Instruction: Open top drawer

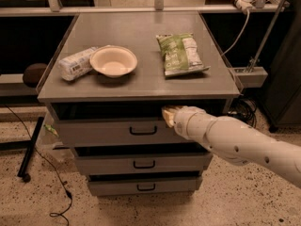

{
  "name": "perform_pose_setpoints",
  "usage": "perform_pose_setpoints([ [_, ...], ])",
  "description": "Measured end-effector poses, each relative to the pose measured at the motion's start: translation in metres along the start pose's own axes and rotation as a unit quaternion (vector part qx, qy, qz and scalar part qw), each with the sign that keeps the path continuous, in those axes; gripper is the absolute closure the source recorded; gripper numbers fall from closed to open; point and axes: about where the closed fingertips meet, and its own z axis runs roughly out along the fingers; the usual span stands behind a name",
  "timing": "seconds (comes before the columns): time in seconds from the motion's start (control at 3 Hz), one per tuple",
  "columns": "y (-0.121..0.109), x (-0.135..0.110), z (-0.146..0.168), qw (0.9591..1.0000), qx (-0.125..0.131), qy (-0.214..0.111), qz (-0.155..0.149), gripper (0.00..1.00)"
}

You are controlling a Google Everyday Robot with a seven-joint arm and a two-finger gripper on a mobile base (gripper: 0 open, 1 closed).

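Your hand [169, 116] on white arm sits at upper edge of wide grey top drawer [94, 134], just right of small black bar handle [143, 131]. Cannot tell hand's grip state. Drawer looks nearly shut. Confirm hold, then pull straight out, level.

The top drawer [103, 133] sat uppermost of three grey fronts, directly under the surface [141, 65]. It was the widest and tallest of the three, and its face was level and flat. A small black bar handle [143, 131] lay at its centre. A dark gap showed between its upper edge and the surface above. The end effector [168, 116] was at that upper edge, just right of the handle.
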Motion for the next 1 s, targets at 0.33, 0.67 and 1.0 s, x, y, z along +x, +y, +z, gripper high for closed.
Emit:
perform_pose_setpoints([
  [0.33, -0.009, -0.007, 0.014, 0.9998, 0.009, -0.018, 0.005, 1.00],
  [0.67, -0.016, -0.006, 0.029, 0.9997, 0.010, -0.017, 0.011, 1.00],
  [1.0, -0.022, 0.004, 0.039, 0.9997, 0.010, -0.002, 0.021, 1.00],
])
